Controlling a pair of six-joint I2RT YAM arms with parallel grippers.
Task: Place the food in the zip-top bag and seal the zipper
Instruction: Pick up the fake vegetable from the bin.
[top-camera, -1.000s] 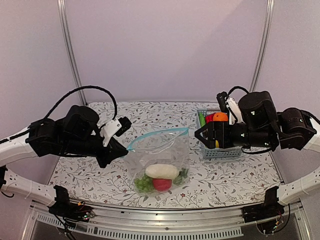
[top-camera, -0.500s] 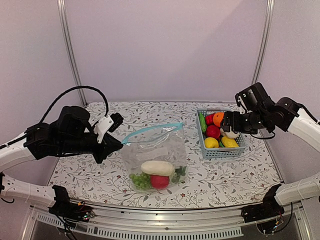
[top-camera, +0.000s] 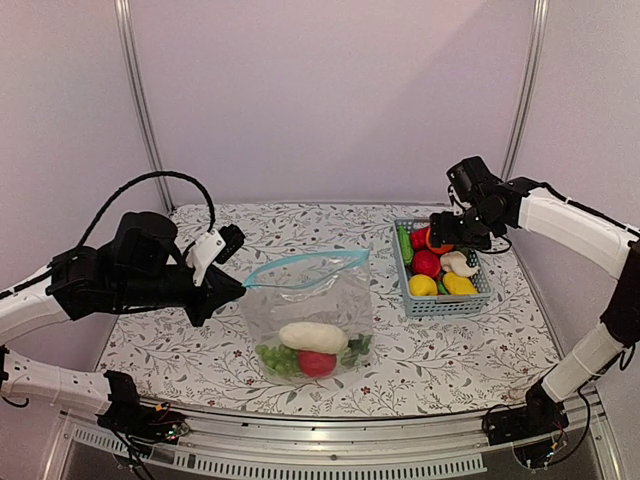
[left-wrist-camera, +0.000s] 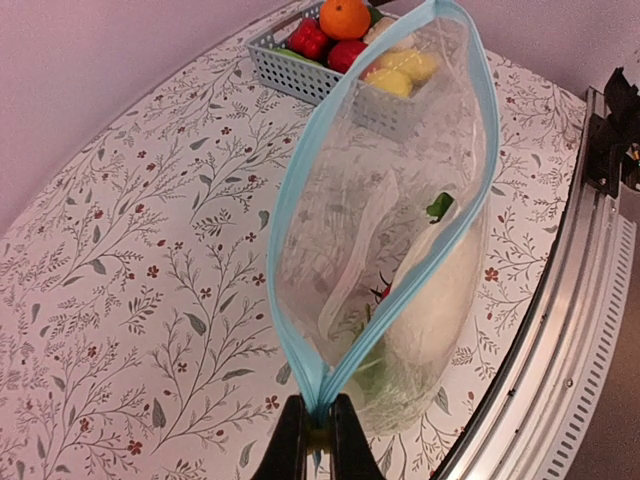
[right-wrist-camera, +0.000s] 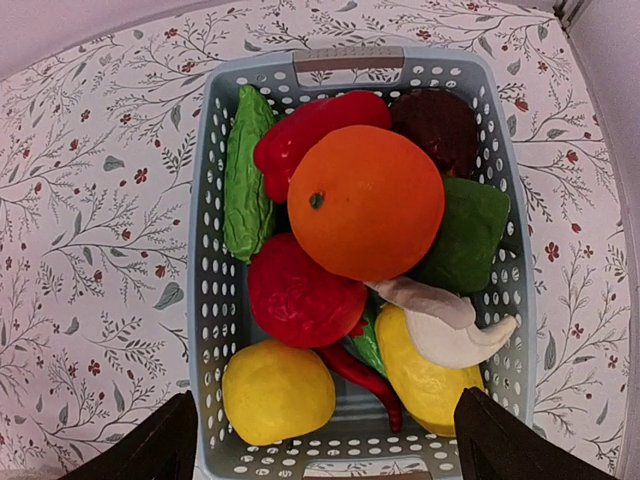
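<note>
The clear zip-top bag (top-camera: 312, 320) stands mid-table with its light blue zipper (top-camera: 305, 268) gaping open. Inside lie a white radish (top-camera: 312, 337), a red tomato (top-camera: 317, 362) and a green bunch (top-camera: 272, 358). My left gripper (left-wrist-camera: 319, 435) is shut on the zipper's near corner (left-wrist-camera: 318, 400) and holds the bag (left-wrist-camera: 400, 240) up. My right gripper (top-camera: 448, 232) hovers open and empty over the light blue basket (right-wrist-camera: 205, 300). The basket holds an orange (right-wrist-camera: 370, 200), a red tomato (right-wrist-camera: 300, 295), a yellow lemon (right-wrist-camera: 277, 390) and other toy food.
The basket (top-camera: 442, 305) stands at the right of the floral tablecloth, behind the bag in the left wrist view (left-wrist-camera: 300, 75). A metal rail (top-camera: 330, 430) runs along the table's near edge. Grey walls close in the back and sides.
My right arm has swung back from beside the bag's mouth to above the basket. The left gripper keeps its hold on the zipper corner; the bag shifted slightly.
</note>
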